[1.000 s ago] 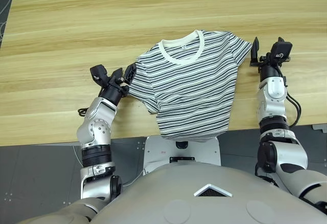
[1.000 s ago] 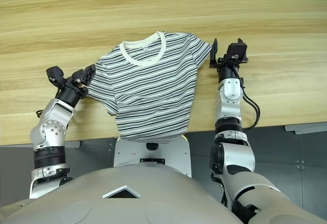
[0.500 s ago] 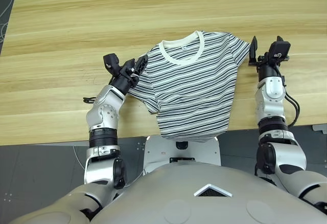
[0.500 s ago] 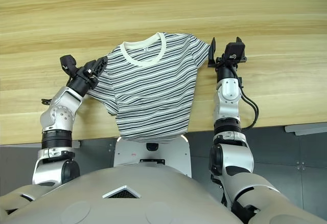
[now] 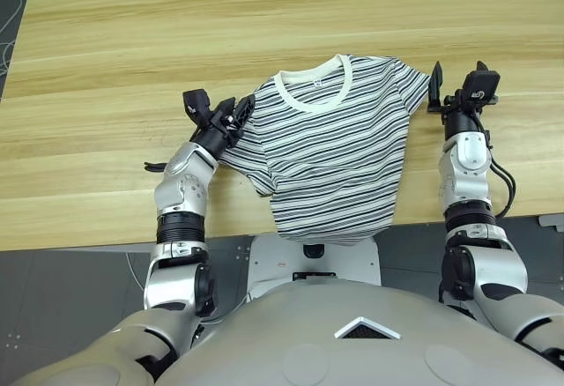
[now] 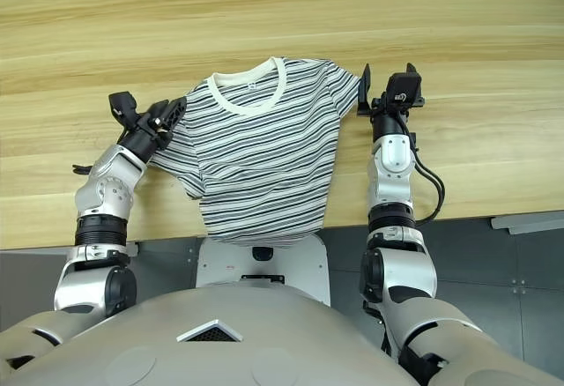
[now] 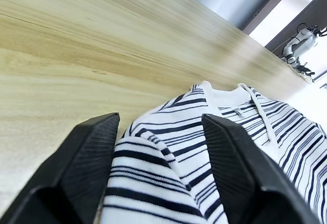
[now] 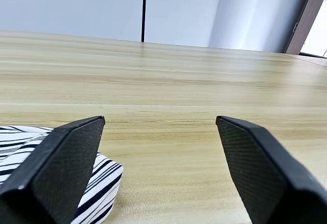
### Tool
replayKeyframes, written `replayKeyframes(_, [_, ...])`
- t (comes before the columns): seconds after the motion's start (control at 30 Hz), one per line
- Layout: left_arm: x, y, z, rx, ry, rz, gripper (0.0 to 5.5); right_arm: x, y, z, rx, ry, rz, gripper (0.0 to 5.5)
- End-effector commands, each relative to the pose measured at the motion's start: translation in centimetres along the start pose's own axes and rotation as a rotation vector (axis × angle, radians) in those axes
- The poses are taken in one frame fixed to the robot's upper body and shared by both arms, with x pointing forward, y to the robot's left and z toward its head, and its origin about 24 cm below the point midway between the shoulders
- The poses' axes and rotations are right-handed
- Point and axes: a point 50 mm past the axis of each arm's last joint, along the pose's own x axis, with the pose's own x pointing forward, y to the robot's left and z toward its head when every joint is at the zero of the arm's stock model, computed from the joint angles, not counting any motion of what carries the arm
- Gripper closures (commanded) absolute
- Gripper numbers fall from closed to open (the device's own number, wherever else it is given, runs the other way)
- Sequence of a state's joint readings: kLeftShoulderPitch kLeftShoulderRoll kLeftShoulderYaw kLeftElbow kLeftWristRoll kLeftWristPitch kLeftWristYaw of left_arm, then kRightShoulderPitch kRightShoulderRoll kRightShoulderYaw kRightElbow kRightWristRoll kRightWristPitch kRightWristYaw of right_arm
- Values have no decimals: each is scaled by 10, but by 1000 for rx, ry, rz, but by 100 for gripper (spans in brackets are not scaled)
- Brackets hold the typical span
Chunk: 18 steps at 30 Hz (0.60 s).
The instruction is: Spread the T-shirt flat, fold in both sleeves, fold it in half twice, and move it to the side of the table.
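While T-shirt (image 5: 330, 152) lies at near edge of table (image 5: 132, 33), hem hanging over, spreading step looks in hand. Left gripper (image 5: 218, 108) partly open, closing astride bunched left sleeve (image 5: 242, 144), cloth between jaws. Right gripper (image 5: 456, 86) open, empty, just beside right sleeve (image 5: 412, 82). Next, likely: pinch sleeves, draw outward flat.

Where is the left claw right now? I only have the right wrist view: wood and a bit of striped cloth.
Observer: The left claw is closing at the T-shirt's opposite sleeve, cloth between its fingers.
Operator: Is the shirt lying flat?
Observer: Mostly; its hem hangs over the table's near edge.
Operator: Which way does the collar point?
Observer: The collar faces away from the robot, toward the far side.
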State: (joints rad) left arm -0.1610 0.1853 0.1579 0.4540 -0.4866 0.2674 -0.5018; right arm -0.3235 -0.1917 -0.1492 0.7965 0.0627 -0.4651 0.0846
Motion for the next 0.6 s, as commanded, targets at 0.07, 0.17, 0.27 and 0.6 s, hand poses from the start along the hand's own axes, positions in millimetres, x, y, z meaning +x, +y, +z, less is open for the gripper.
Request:
replayKeyframes(0.07, [-22, 7, -56, -67, 218, 62, 337, 2, 3, 2, 5, 0, 0, 147])
replayKeyframes(0.17, [-25, 6, -58, -66, 229, 53, 392, 2, 4, 2, 5, -2, 1, 147])
replayKeyframes(0.27, [-26, 5, -61, -63, 239, 49, 442, 2, 4, 2, 5, -3, 2, 147])
replayKeyframes(0.6, [-26, 11, -53, -33, 210, 87, 538, 2, 5, 3, 4, -7, 1, 147])
